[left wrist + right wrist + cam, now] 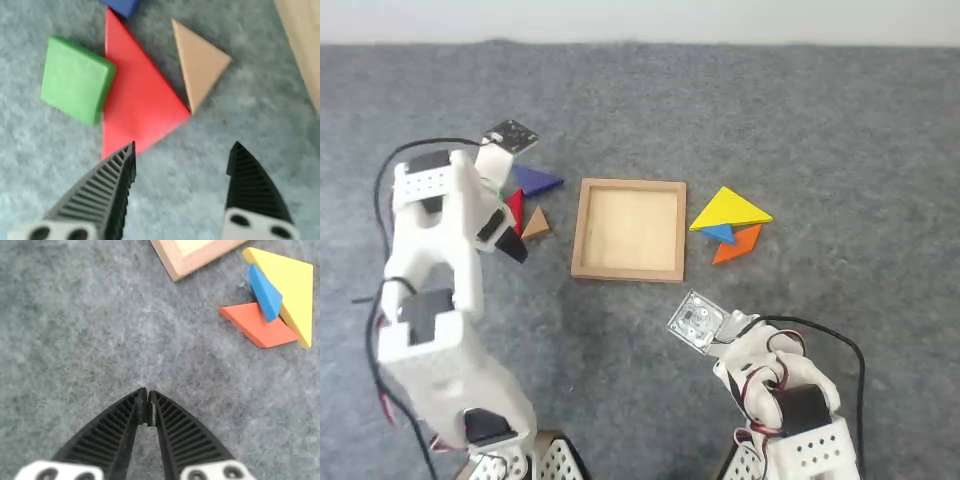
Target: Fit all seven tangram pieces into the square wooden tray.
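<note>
The left arm's fingers (115,185) are spread wide and hold nothing. The left gripper (183,147) hangs low over the grey-felted counter (800,120), at the near corner of the flat red wooden triangle (135,110). One fingertip is over that corner and the other is over bare felt. The triangle lies straight ahead of the fingers, and its longest edge runs away from them, but the line between the fingers does not cross that edge. As I read it, a small advance would put the broad corner between the fingers.

The green wooden square (75,80) presses against that long edge, and I cannot tell whether it overlaps. The tan wooden triangle (200,60) sits just beside the red one on the other side, with its tip almost touching. Beyond them is the dark blue piece (122,5), and further on the square wooden tray (578,230), with no piece in it.

The right gripper (148,392) is pinched shut on nothing over bare felt, off the tray's near corner. Well beyond it, past the tray, the yellow wooden triangle (295,285), the light blue piece (265,292) and the orange parallelogram (255,325) lie bunched together, touching. The left arm is plainly the nearer one to the red triangle.
</note>
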